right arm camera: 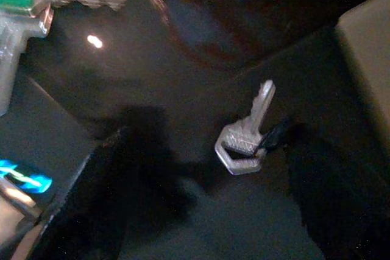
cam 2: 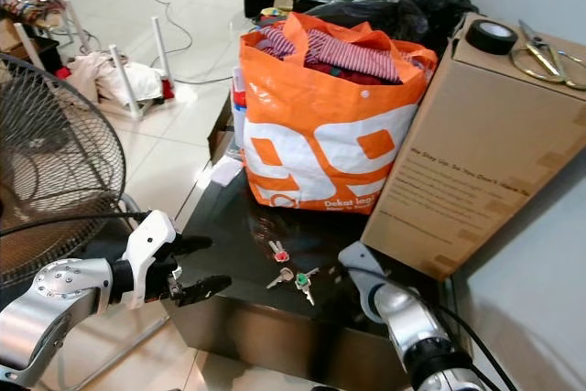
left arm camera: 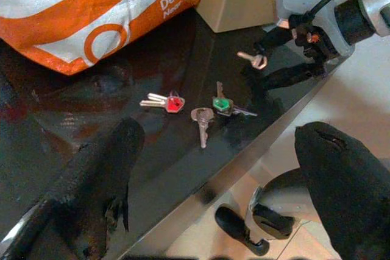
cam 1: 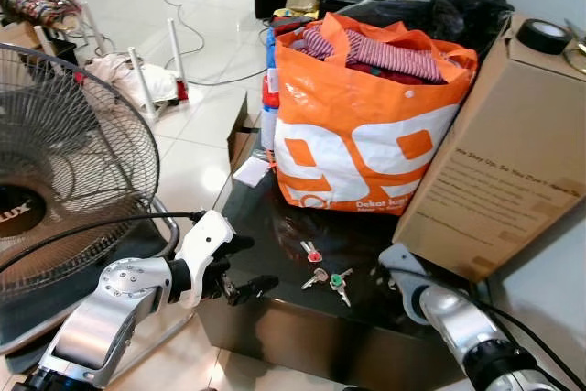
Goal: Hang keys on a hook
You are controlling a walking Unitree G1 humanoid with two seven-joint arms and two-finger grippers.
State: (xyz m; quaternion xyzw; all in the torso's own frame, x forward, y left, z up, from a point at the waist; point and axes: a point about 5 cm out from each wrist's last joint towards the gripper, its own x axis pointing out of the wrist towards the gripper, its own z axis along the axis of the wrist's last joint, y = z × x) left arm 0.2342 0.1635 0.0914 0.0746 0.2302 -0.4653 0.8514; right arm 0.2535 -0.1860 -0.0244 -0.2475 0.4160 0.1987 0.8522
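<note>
6 keys lie flat on the glossy black tabletop, near its front edge. Red-capped key (left arm camera: 163, 101) sits nearest the orange bag. Plain silver key (left arm camera: 202, 121) and green-capped key (left arm camera: 224, 105) lie close together. A second bare silver key (right arm camera: 245, 135) lies apart, near the cardboard box.

An orange bag (cam 1: 366, 139) stuffed with clothes (cam 1: 385, 52) stood on the dark desk (cam 1: 265, 235) beside a cardboard box (cam 1: 513, 153), with a fan (cam 1: 55, 180) nearby.

Both eye views look down from the head onto the dark table (cam 1: 275, 254). Only the right wrist view sits close above a key (left arm camera: 201, 114).
</note>
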